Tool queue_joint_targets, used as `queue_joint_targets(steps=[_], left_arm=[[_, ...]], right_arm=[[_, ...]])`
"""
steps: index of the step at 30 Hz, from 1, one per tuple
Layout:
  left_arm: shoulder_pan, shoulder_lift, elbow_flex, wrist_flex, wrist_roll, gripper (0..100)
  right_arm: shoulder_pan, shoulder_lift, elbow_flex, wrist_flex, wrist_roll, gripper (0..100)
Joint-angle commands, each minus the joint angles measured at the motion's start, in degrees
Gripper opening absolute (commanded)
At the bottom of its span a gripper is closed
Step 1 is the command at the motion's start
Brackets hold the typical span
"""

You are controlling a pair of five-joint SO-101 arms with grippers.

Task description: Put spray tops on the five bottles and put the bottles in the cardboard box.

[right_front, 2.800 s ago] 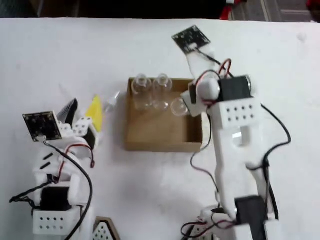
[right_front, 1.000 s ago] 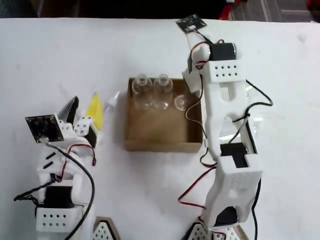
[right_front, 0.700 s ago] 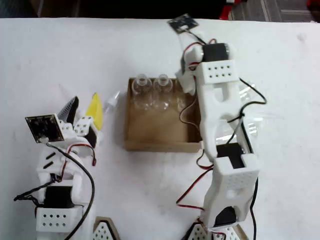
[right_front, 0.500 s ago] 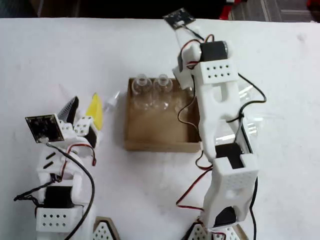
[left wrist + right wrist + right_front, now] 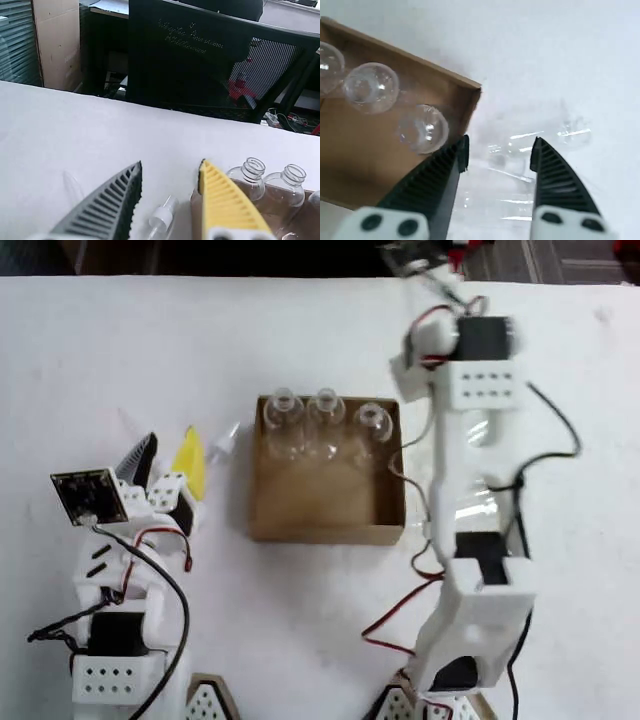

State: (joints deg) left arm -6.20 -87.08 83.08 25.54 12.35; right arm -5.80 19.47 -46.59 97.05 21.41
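Note:
The cardboard box (image 5: 325, 505) sits mid-table. Three clear bottles (image 5: 283, 412) (image 5: 325, 408) (image 5: 373, 421) stand upright along its far wall, necks bare. In the right wrist view they appear from above (image 5: 370, 87) (image 5: 422, 127) inside the box (image 5: 470, 100). My right gripper (image 5: 500, 147) hangs open just outside the box's corner, above clear bottles (image 5: 535, 145) lying on the table. My left gripper (image 5: 167, 172) is open near the table to the box's left, with a white spray top (image 5: 162, 217) lying between its fingers, untouched. That spray top (image 5: 225, 443) lies beside the box.
The right arm (image 5: 470, 390) stretches along the box's right side, its red and black wires hanging near the box wall. Clear bottles (image 5: 490, 495) lie under it. The left arm (image 5: 120, 570) stands at the near left. Beyond the far table edge stands dark furniture (image 5: 200, 55).
The right arm swung from over the box's far right corner away to the right. The third bottle now stands uncovered against the far wall. The left arm kept still.

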Motion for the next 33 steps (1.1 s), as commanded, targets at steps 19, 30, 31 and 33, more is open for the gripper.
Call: queue_joint_targets(steps=[19,30,31,33], left_arm=[[-0.48,-0.75,-0.18,-1.67,-1.93,17],[-0.48,-0.75,-0.18,-1.67,-2.20,17],[-0.48,-0.75,-0.18,-1.67,-2.20,17],[-0.48,-0.75,-0.18,-1.67,-2.20,17]], right_arm=[[36.09,-9.80,4.22,1.36,21.54,17.6],[37.67,-9.80,11.52,0.84,32.44,17.6],[37.05,-9.80,11.52,0.31,32.44,17.6],[35.82,-9.80,11.52,-0.31,32.44,17.6]])
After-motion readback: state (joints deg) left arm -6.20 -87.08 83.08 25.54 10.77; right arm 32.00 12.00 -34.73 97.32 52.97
